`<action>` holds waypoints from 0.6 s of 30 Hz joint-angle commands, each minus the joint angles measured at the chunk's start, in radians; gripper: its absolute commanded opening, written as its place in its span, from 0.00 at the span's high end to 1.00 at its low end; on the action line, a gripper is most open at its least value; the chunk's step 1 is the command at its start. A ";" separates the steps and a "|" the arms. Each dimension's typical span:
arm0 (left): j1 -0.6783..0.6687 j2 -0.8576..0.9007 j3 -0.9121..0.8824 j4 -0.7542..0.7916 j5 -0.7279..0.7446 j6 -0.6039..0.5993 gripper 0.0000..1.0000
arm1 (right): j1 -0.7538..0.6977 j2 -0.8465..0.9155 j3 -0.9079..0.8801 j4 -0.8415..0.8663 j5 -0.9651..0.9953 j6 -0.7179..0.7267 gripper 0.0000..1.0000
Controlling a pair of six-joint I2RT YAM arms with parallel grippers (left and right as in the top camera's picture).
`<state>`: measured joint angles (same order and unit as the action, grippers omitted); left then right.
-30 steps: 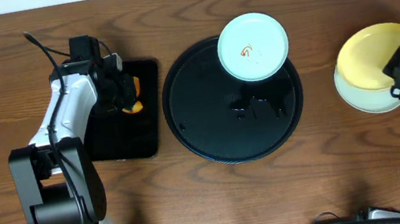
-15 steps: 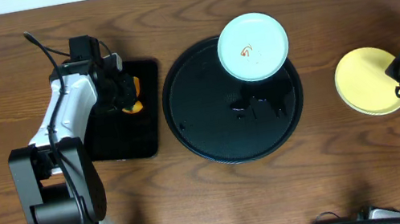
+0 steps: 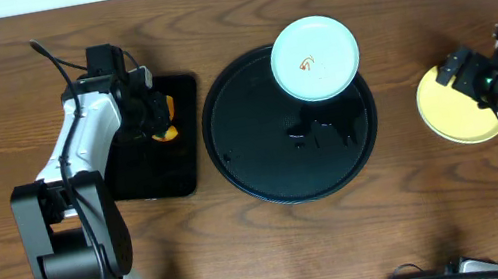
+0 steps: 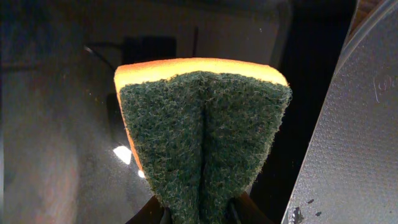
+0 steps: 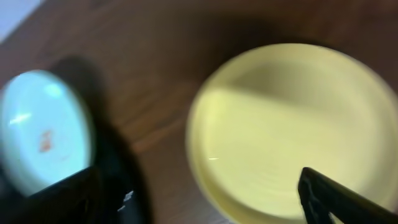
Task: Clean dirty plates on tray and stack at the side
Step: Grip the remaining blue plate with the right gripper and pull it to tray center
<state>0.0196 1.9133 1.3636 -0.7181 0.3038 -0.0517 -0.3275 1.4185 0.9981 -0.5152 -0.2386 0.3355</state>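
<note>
**Step in hand (judged):** clear the right gripper (image 3: 462, 75) from the yellow plate (image 3: 457, 110), then fetch the one plate on the tray (image 3: 262, 157).

- The yellow plate lies stacked on another plate, to the right of the tray and apart from it.
- The right fingers (image 5: 326, 196) stand wide apart above the plate and grip nothing.
- Traverse without raising the gripper first, because it is already well above the plate.
- The mint plate (image 3: 314, 57) carries an orange smear. It sits at the tray's far-right edge, overlapping the rim.
- Take the mint plate by its rim, clear of the smear, and present the soiled face to the sponge (image 4: 202, 137).

**Pose:**

- Right arm: the forearm runs up the table's right edge — wrist bent inward toward the tray.
- Left arm: it reaches forward over the small tray (image 3: 159, 175).
- Left gripper (image 4: 199, 214): it is clamped on the sponge — green face toward the wrist camera.
</note>
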 commanded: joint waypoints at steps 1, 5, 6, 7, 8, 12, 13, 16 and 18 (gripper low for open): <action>0.003 0.004 -0.014 -0.003 -0.009 0.010 0.78 | 0.052 0.008 0.024 -0.022 -0.129 -0.094 0.09; 0.003 0.004 -0.014 -0.003 -0.009 0.010 0.78 | 0.174 0.016 0.126 -0.128 0.017 -0.166 0.10; 0.003 0.004 -0.014 -0.002 -0.009 0.010 0.78 | 0.203 0.024 0.157 -0.150 0.040 -0.177 0.10; 0.003 0.004 -0.014 -0.001 -0.009 0.010 0.78 | 0.235 0.040 0.195 -0.172 0.061 -0.182 0.09; 0.003 0.004 -0.014 -0.001 -0.009 0.010 0.78 | 0.260 0.056 0.226 -0.189 0.071 -0.188 0.09; 0.003 0.004 -0.014 -0.002 -0.009 0.010 0.78 | 0.344 0.143 0.318 -0.225 0.074 -0.180 0.10; 0.003 0.004 -0.014 -0.002 -0.009 0.010 0.78 | 0.361 0.163 0.326 -0.222 0.074 -0.161 0.11; 0.003 0.004 -0.014 -0.002 -0.009 0.010 0.78 | 0.408 0.221 0.327 -0.206 0.079 -0.093 0.15; 0.003 0.004 -0.014 -0.002 -0.009 0.010 0.78 | 0.438 0.264 0.327 -0.194 0.081 -0.045 0.16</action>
<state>0.0196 1.9133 1.3636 -0.7177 0.3038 -0.0517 0.0738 1.6279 1.3209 -0.7143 -0.1791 0.2173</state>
